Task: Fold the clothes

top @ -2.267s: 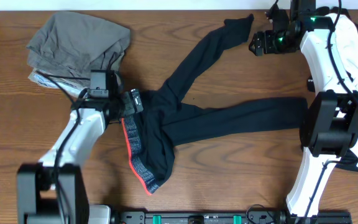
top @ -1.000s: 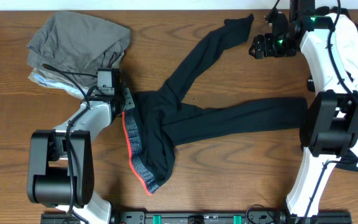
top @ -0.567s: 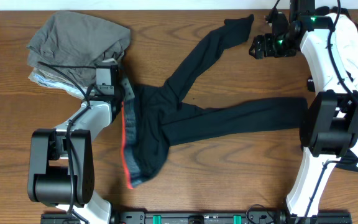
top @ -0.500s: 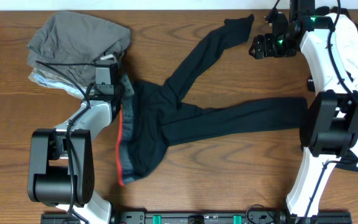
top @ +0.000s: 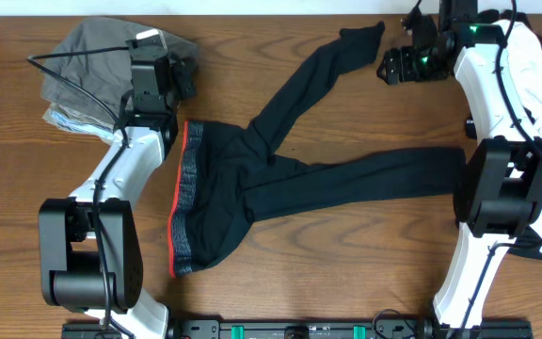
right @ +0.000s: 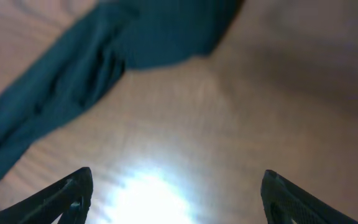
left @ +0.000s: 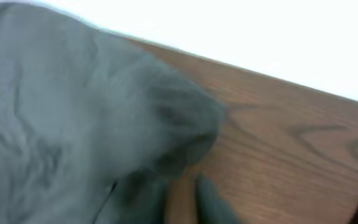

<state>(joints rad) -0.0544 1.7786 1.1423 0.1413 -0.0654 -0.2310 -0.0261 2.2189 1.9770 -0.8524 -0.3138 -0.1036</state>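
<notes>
At mid-table the leggings (top: 252, 188) lie splayed, waistband (top: 184, 202) leftward, seemingly mid-straightening; right gripper (top: 391, 66) gapes empty beside one ankle; left gripper (top: 163, 71), I cannot tell; next, probably lay the legs together.

Even, bright overhead view is sharp; both wrist views are blurred, with glare on the table (right: 145, 196)

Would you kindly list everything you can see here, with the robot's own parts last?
leggings: one pair, black with a grey waistband edged red, spread across the middle
garments: a pile, grey and olive, far left corner
table: one, brown wood, under everything
left gripper: one, black, over the grey pile; open or shut unclear
right gripper: one, black, open, above bare wood near a legging end
</notes>
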